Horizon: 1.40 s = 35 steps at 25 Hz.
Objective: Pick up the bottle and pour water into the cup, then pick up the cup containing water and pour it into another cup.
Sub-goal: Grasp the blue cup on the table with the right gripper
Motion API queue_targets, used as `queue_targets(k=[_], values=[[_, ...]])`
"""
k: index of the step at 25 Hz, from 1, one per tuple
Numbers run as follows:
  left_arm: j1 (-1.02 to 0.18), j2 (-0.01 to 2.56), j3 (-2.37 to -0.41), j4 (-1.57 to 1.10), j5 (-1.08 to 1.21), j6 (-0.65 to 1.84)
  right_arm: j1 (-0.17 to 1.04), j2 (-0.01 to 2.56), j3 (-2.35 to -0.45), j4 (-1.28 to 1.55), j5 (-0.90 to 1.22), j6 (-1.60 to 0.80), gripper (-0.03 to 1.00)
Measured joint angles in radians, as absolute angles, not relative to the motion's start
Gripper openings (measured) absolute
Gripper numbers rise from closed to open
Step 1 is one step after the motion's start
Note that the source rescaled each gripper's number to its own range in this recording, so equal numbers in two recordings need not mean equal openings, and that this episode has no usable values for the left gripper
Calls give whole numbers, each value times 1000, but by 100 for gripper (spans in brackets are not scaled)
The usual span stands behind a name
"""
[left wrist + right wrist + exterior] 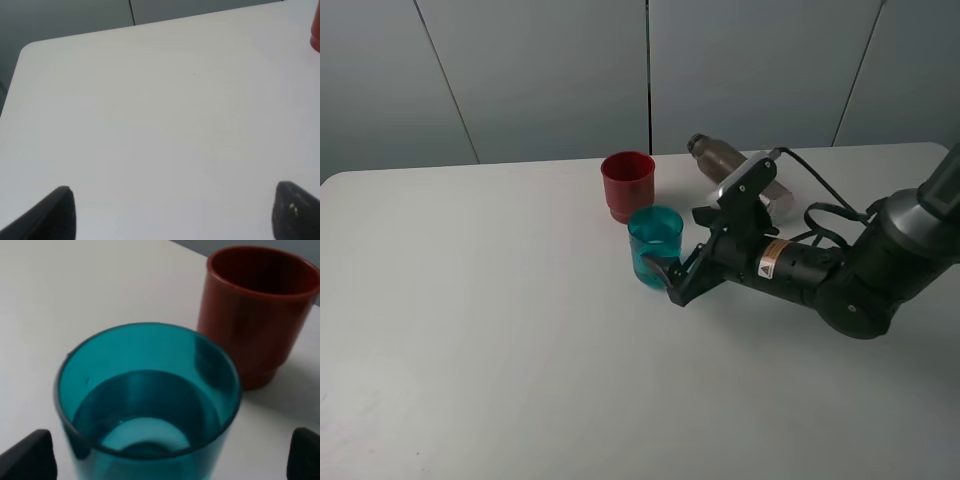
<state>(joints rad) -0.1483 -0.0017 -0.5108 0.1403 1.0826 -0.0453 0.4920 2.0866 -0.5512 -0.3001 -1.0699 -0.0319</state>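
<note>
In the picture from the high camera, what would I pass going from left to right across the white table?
Red cup → teal cup → grey-brown bottle.

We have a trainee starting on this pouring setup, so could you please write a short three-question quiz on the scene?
1. Which cup stands nearer the right gripper: the teal cup or the red cup?
2. True or false: the teal cup is empty.
3. Fill in: the left gripper hangs with its jaws ___ above the table.
Key: 1. the teal cup; 2. false, water shows in it; 3. open.
</note>
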Motion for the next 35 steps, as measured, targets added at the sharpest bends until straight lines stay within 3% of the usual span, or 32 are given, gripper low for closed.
queue_targets(k=[32, 33, 34, 35], values=[[-148, -2, -511, 140, 1083, -45, 486, 2237, -734, -390, -996, -43, 100], [-148, -2, -511, 140, 1083, -45, 486, 2239, -734, -394, -996, -43, 96], [-148, -2, -511, 140, 1083, -45, 486, 2241, -734, -398, -996, -43, 77], [-148, -2, -511, 140, 1083, -45, 486, 2241, -734, -402, -996, -43, 47]])
